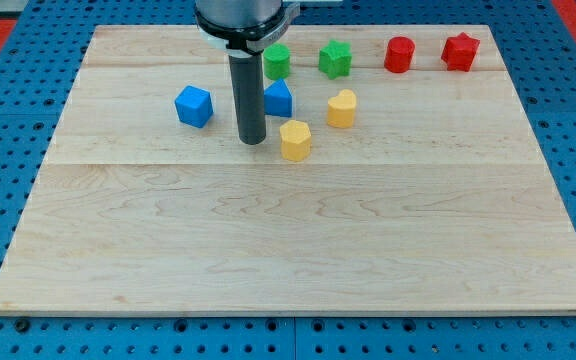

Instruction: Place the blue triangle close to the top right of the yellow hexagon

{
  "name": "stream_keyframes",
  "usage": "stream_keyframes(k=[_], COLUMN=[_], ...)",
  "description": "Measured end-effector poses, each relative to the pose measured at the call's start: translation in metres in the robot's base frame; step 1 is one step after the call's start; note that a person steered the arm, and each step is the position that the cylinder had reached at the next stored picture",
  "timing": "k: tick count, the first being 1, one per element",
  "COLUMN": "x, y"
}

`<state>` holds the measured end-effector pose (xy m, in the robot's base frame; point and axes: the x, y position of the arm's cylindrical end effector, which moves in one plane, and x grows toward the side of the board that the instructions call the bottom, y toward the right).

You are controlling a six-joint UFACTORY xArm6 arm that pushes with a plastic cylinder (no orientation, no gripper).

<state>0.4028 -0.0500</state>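
The blue triangle (279, 99) sits at the upper middle of the wooden board (298, 240), partly hidden on its left by my rod. The yellow hexagon (295, 140) lies just below and a little to the right of it. My tip (252, 139) rests on the board directly left of the yellow hexagon and below-left of the blue triangle, close to both.
A blue cube (194, 105) lies left of the rod. A yellow heart-like block (342, 108) lies right of the triangle. Along the view's top are a green cylinder (277, 61), a green star (335, 58), a red cylinder (399, 54) and a red star (460, 51).
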Motion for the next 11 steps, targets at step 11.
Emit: stream_keyframes(k=[11], x=[-0.066], y=[0.047])
